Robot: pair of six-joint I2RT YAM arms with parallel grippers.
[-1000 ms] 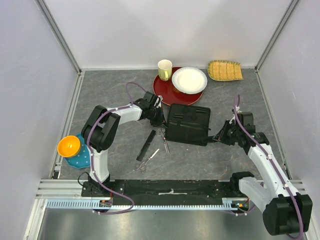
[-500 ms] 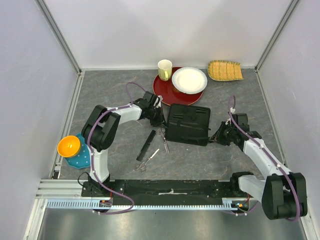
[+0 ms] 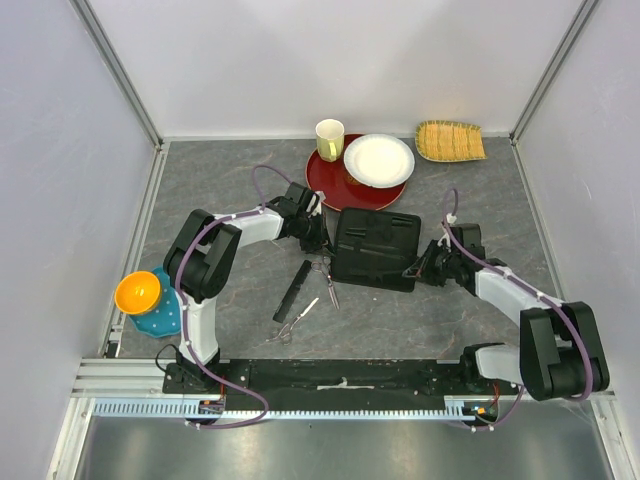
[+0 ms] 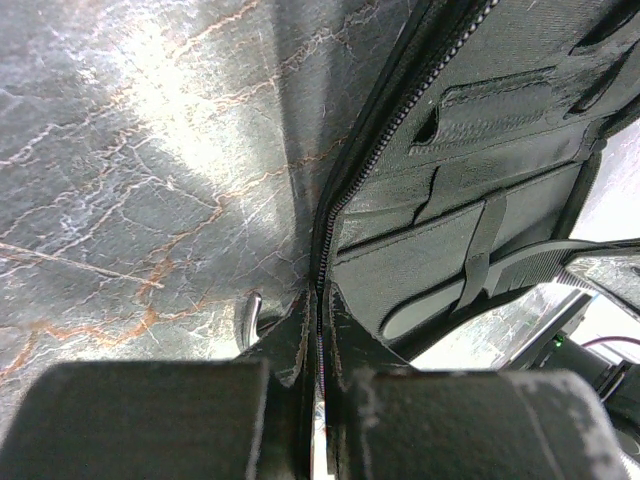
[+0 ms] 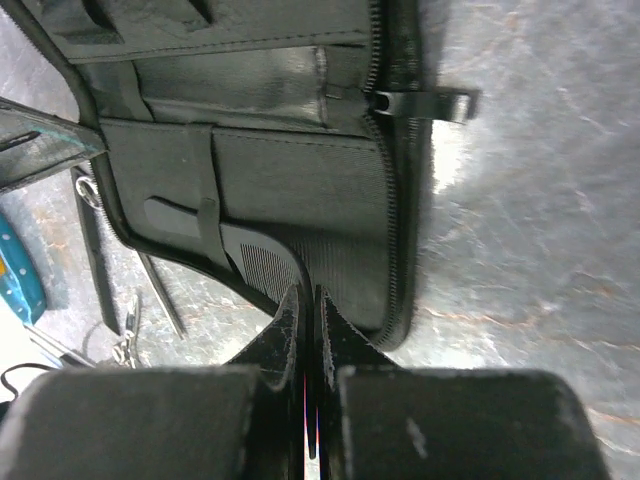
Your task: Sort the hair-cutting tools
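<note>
Since left claw (image 4: 320,335) is clamped tight on the edge of the black case (image 3: 375,248) and right claw is sliding a black comb in, guessing left claw is holding the case open flat.

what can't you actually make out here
- Top view: the jaws of the left gripper and right gripper are hidden under their own wrists at the black case.
- Right wrist view: the toothed comb in the case is partly covered by the right fingers.
- Left wrist view: a metal tip is cut off by the left fingers; what it belongs to is unclear.
- Top view: case contents too dark to tell.
</note>
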